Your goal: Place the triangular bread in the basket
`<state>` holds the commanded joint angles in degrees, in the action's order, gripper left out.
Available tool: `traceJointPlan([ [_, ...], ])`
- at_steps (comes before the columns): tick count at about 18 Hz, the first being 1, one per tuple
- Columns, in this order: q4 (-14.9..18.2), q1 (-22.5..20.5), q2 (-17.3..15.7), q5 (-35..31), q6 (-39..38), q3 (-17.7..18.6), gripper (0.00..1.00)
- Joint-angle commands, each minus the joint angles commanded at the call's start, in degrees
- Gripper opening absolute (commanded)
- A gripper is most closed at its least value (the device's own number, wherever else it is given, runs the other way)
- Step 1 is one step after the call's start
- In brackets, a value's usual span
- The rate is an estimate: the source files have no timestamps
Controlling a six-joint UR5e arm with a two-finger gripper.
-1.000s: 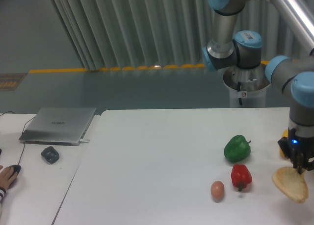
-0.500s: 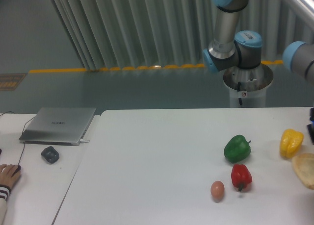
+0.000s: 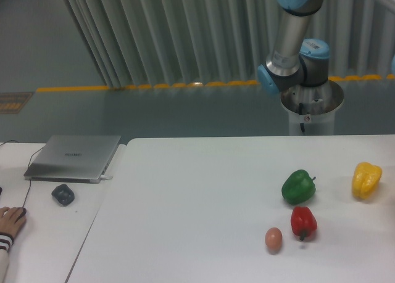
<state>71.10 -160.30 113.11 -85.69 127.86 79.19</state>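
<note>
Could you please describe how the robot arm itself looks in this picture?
Only part of the robot arm is visible: silver-grey metal tubes joined by rounded joints with light blue caps. It stands on a round grey-white pedestal carrying a small label and a thin dark cable. The end effector is out of view.

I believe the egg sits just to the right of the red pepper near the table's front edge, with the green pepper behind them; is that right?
Not quite: the camera view shows the egg just to the left of the red pepper, not the right. The rest holds: both lie near the table's front edge, with the green pepper behind them.
</note>
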Motion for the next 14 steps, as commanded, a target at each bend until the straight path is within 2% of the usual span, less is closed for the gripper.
traceJointPlan([
  [5,0.0,-1.1,0.2,-0.1,0.8,-0.1,0.19],
  [6,0.0,-1.1,0.3,0.0,0.7,0.0,0.30],
  [7,-0.3,-1.2,0.3,0.1,0.8,0.1,0.62],
  [8,-0.8,-1.2,0.3,0.1,0.6,0.2,1.00],
  [14,-1.5,-1.2,0.2,0.1,0.7,0.1,1.00],
])
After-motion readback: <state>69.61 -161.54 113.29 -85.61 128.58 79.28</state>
